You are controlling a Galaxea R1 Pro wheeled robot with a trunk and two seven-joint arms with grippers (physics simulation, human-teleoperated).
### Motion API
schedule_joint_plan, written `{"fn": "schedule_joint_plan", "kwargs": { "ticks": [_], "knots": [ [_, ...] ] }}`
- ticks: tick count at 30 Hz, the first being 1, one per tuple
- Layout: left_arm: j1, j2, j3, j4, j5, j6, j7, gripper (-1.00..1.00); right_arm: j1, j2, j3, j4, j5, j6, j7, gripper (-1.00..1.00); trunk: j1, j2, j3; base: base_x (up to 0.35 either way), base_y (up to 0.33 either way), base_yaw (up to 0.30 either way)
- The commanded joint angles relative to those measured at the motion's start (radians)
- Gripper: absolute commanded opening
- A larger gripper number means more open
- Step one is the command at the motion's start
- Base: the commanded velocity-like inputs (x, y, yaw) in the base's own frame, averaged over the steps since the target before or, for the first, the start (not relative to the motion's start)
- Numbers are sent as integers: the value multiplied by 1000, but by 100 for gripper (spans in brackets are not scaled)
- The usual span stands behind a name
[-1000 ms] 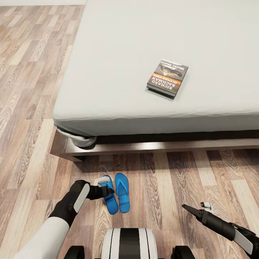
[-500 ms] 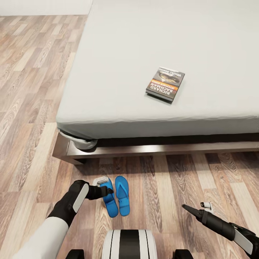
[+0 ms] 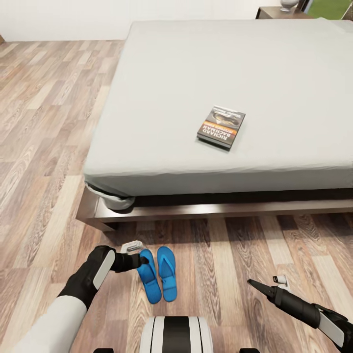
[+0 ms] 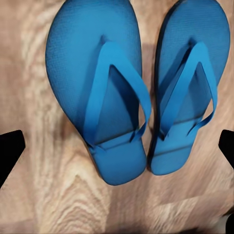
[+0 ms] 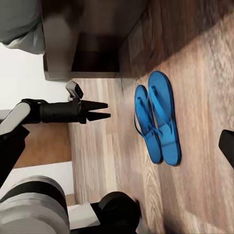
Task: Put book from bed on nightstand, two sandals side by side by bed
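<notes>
Head camera high, facing down over bed (image 3: 220,73), both wrist cameras sharing sandals (image 4: 141,92), left nearest

Bed and floor with what is laid on them

The book (image 3: 221,127) is laid flat on the bed (image 3: 162,88); the two sandals (image 3: 156,273) are set side by side on the wood-plank floor (image 3: 39,147).
</notes>
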Motion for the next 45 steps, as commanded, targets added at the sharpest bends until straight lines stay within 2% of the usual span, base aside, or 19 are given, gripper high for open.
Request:
{"fn": "schedule_joint_plan", "kwargs": {
  "ticks": [1, 6, 17, 21, 22, 27, 34, 45],
  "knots": [
    [0, 8, -2, 0, -7, 3, -13, 100, -1, -1, 7, 0, -10, 11, 2, 100, -1, 0, 3, 0, 0, 0],
    [0, 45, -4, 17, -1, 2, -52, 100, -1, 0, 8, 0, -9, 12, 0, 100, -3, 1, 23, 0, 0, 0],
    [0, 131, -3, 131, -2, -25, -197, 100, -1, 1, 9, 1, -9, 27, -4, 100, -8, 4, 65, 0, 0, 0],
    [0, 154, -1, 169, -1, -52, -236, 100, -1, 1, 8, 1, -10, 35, -24, 100, -10, 5, 81, 0, 0, 0],
    [0, 166, -1, 199, -1, -68, -261, 100, 0, 1, 8, 1, -10, 43, -51, 100, -10, 5, 85, 0, 0, 0],
    [0, 179, 0, 254, -2, -105, -290, 100, -1, 1, 8, 1, -11, 51, -93, 100, -12, 6, 104, 0, 0, 0],
    [0, 187, 1, 347, -2, -194, -324, 100, -1, 1, 7, 1, -12, 53, -119, 100, -15, 8, 131, 0, 0, 0],
    [0, 207, 0, 387, -3, -223, -373, 100, -1, 1, 7, 1, -11, 53, -128, 100, -20, 10, 174, 0, 0, 0]
  ]
}}
